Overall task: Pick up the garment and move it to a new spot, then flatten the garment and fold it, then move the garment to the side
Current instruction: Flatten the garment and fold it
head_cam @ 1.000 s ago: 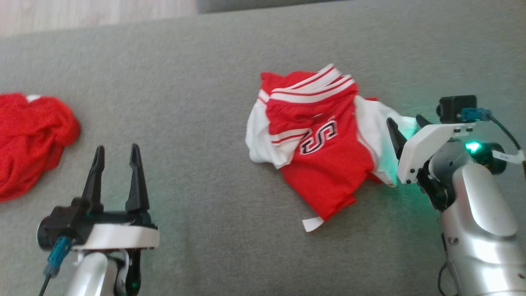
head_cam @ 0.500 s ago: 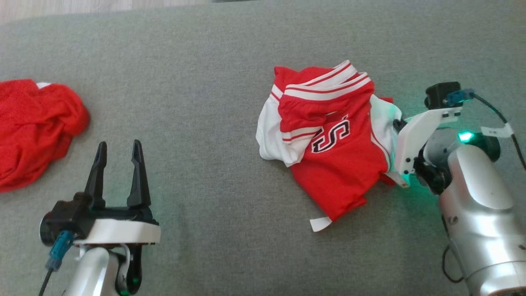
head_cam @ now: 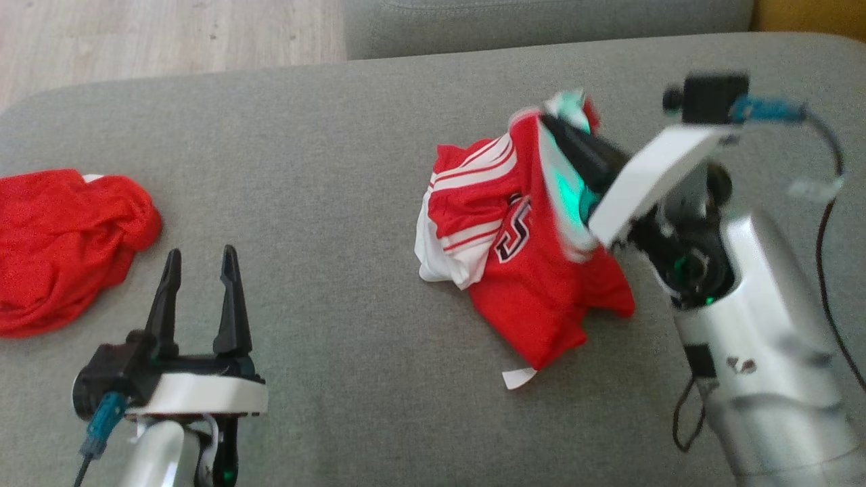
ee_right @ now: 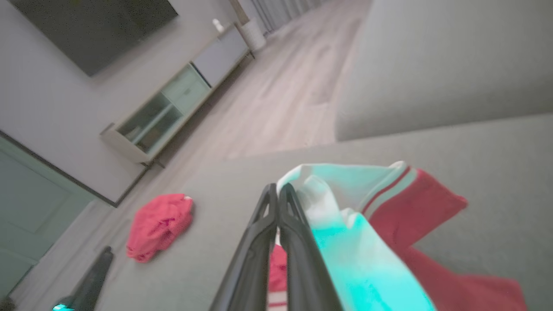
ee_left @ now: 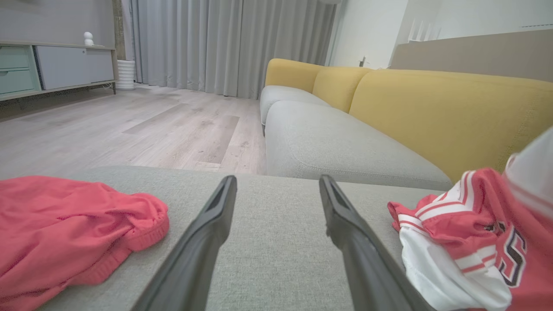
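Note:
A red and white jersey [head_cam: 534, 270] with a black number lies crumpled on the grey sofa seat [head_cam: 338, 169]. Its right side is pulled up off the cushion by my right gripper [head_cam: 551, 125], which is shut on the white fabric. In the right wrist view that gripper [ee_right: 278, 192] has its fingers pressed together, with the jersey [ee_right: 367, 224] draped over them and tinted green. My left gripper [head_cam: 200, 260] stands open over bare cushion at the lower left, apart from the jersey. In the left wrist view its fingers [ee_left: 216, 216] are spread and the jersey [ee_left: 475, 242] sits at the right.
A second, plain red garment [head_cam: 61, 243] is bunched at the seat's left edge, also seen as the red garment [ee_left: 65, 233] in the left wrist view. Wooden floor [head_cam: 169, 34] lies beyond the seat's far edge. A yellow sofa back [ee_left: 432, 112] rises to the right.
My right gripper closed on the jersey's right side and lifted it up and back, so the cloth now hangs from it. The head camera tilted. The left gripper stayed put.

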Controlling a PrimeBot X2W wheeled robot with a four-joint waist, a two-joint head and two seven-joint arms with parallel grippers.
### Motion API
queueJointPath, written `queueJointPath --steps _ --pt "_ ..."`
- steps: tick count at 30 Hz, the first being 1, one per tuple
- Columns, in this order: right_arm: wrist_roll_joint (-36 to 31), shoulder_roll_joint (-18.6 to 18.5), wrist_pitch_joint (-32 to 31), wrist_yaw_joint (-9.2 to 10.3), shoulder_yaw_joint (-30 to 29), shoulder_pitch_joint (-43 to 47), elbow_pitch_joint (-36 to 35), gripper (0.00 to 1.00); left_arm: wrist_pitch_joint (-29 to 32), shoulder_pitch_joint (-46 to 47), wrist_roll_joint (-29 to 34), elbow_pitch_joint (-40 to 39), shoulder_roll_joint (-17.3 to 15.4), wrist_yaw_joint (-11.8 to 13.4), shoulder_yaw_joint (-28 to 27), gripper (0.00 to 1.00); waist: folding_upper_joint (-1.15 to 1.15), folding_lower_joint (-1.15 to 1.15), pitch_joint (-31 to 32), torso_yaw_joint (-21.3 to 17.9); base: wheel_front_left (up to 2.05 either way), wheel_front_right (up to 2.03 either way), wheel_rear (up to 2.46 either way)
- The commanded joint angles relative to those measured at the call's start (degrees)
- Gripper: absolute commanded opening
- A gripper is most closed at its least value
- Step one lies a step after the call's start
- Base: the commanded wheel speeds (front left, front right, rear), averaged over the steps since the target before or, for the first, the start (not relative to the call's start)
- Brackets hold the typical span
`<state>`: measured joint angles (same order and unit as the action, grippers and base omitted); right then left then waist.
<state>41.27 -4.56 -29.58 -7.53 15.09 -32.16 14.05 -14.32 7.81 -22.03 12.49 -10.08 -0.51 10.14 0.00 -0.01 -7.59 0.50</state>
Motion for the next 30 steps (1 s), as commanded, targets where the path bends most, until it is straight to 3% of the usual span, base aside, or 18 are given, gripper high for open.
queueJointPath --steps 1,4,7,13,16,19,23,30 --pt "1.1 0.9 -0.3 0.04 1.0 -3.1 -3.0 0.0 -0.6 1.1 0.2 -1.7 -0.6 0.2 -2.4 1.0 0.0 0.01 0.3 0.3 0.0 0.0 0.0" --pt "6.1 1.5 0.4 0.04 2.3 -6.8 -6.3 0.0 -0.7 1.0 0.2 -1.7 -0.3 0.0 -2.4 1.0 0.0 0.01 0.4 0.8 0.0 0.0 0.0" --pt "14.3 1.6 4.8 0.04 5.6 -12.4 -6.4 0.0 -0.7 1.4 0.4 -1.7 0.2 -0.4 -2.2 1.0 0.0 0.01 0.2 1.9 0.0 0.0 0.0" --pt "27.6 1.7 22.6 0.04 13.1 -28.5 0.9 0.0 -0.7 2.0 1.2 -1.0 1.9 -1.4 -1.4 1.0 0.0 0.01 0.1 4.7 0.0 0.0 0.0" --pt "30.5 1.7 33.3 0.04 16.3 -37.6 4.7 0.0 -0.7 2.3 1.7 -0.3 2.8 -2.0 -1.1 1.0 0.0 0.01 0.4 6.1 0.0 0.0 0.0" --pt "33.0 1.7 42.5 0.04 17.0 -45.4 9.0 0.0 -0.7 2.3 2.0 0.1 3.3 -2.5 -1.3 1.0 0.0 0.01 0.7 6.8 0.0 0.0 0.0" --pt "34.2 1.7 44.5 0.04 13.0 -50.1 15.2 0.0 -0.7 2.1 2.3 0.2 3.5 -2.8 -2.3 1.0 0.0 0.01 0.6 6.4 0.0 0.0 0.0" --pt "25.6 1.3 44.6 0.04 11.2 -41.3 25.7 0.0 -0.7 0.7 2.8 -0.8 3.0 -2.9 -5.0 1.0 0.0 0.01 -0.1 2.1 0.0 0.0 0.0"
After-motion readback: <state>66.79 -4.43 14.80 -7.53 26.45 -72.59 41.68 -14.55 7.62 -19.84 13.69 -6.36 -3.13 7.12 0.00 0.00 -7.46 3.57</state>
